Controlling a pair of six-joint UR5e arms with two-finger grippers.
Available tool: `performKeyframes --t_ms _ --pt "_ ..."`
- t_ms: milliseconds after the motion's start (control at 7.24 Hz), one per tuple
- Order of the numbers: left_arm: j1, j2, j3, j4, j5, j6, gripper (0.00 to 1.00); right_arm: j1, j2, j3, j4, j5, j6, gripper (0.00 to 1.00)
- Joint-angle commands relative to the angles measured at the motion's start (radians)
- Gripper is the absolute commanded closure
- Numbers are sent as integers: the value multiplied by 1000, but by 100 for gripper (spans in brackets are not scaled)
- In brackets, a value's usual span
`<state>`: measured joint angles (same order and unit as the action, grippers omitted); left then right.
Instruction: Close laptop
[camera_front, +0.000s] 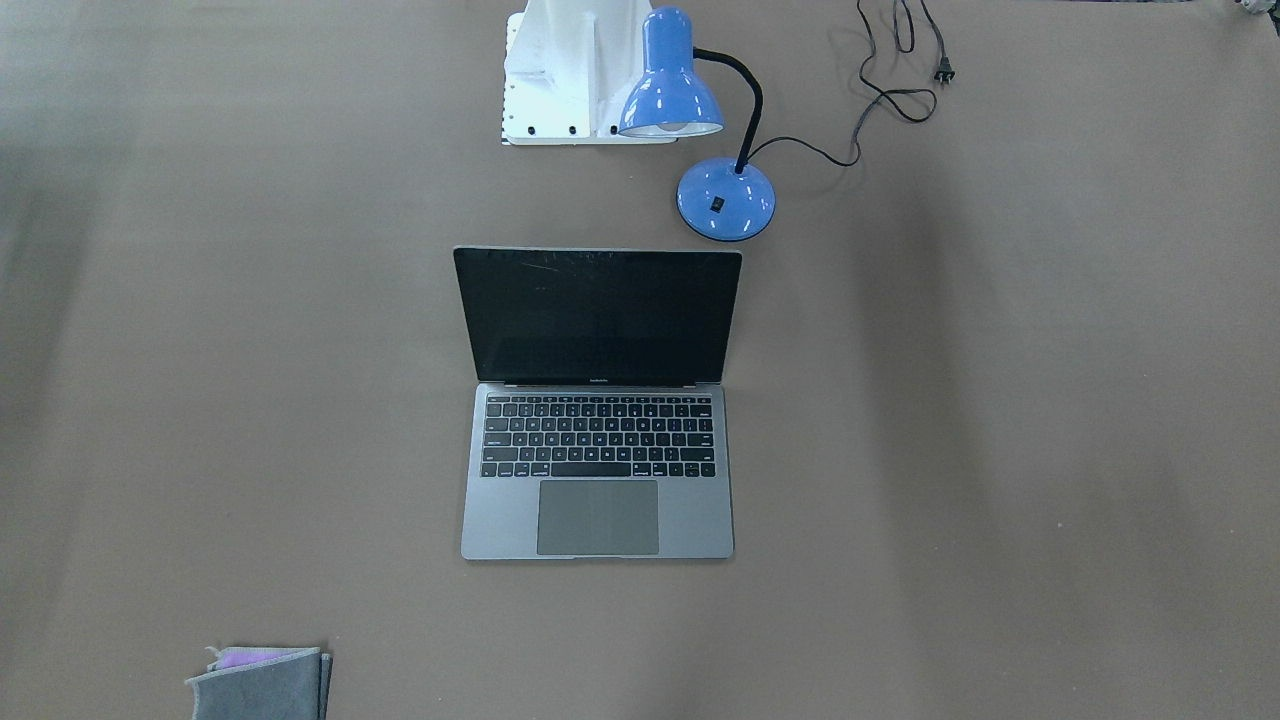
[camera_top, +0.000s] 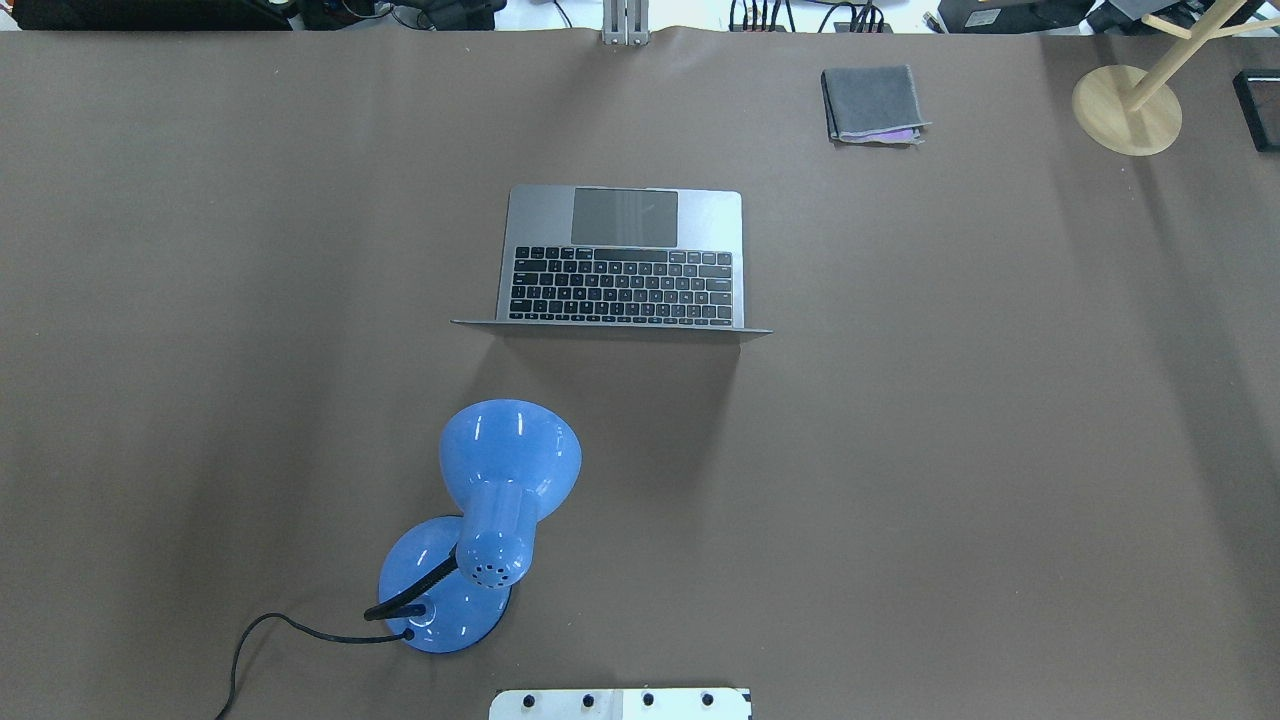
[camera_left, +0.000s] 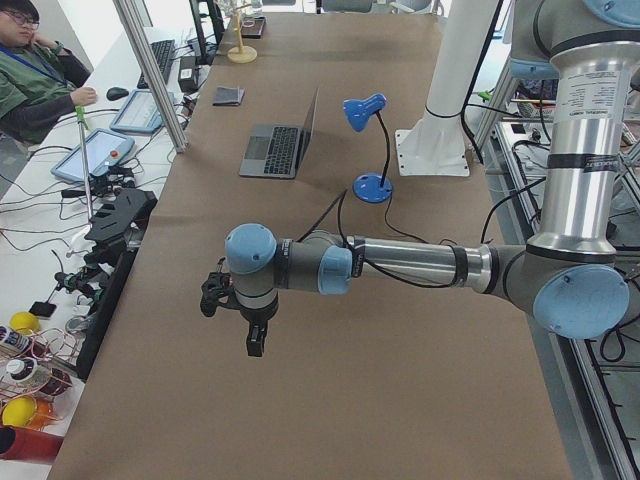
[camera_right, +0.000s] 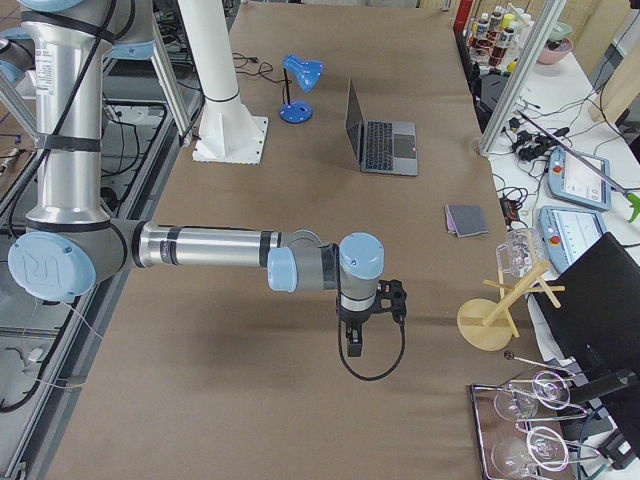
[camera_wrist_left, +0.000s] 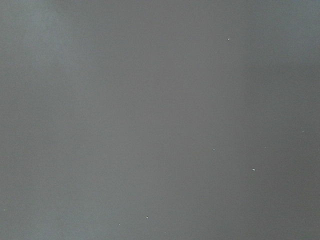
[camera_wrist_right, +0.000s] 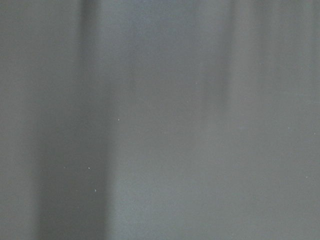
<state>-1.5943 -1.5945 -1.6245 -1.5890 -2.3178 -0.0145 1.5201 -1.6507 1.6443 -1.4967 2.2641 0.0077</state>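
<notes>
The space-grey laptop (camera_front: 597, 470) stands open at mid-table, its black screen (camera_front: 597, 315) upright and its keyboard facing away from the robot. It also shows in the overhead view (camera_top: 624, 262), the left side view (camera_left: 278, 148) and the right side view (camera_right: 385, 143). My left gripper (camera_left: 256, 340) hangs over bare table far to the laptop's side; it shows only in the left side view, so I cannot tell whether it is open or shut. My right gripper (camera_right: 354, 342) hangs far off on the other side, seen only in the right side view; I cannot tell its state either. Both wrist views show only brown table.
A blue desk lamp (camera_top: 480, 530) with a black cord stands between the robot base (camera_top: 620, 704) and the laptop's lid. A folded grey cloth (camera_top: 872, 103) lies at the far edge. A wooden stand (camera_top: 1127, 108) is at the far right. An operator (camera_left: 30, 70) sits beside the table.
</notes>
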Motion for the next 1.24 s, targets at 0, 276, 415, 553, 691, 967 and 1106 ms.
performKeyframes --t_ms 0,276,415,553,691,967,1106 --pt "2 1 -5 0 0 1 2 0 -1 2 1 0 -2 0" --pt "2 2 -5 -25 2 2 2 0 -1 6 3 -3 -9 0" --pt "4 10 -3 -57 2 2 2 0 2 12 3 -3 -9 0" --pt "4 11 -3 -59 0 2 2 0 5 12 4 -3 -11 0" --pt "4 10 -3 -60 0 2 2 0 8 12 30 -3 -11 0" --pt "5 -14 -3 -83 2 1 2 0 8 17 122 -9 -3 0" --pt "7 -16 11 -145 8 -1 2 0 8 15 212 -9 -2 0"
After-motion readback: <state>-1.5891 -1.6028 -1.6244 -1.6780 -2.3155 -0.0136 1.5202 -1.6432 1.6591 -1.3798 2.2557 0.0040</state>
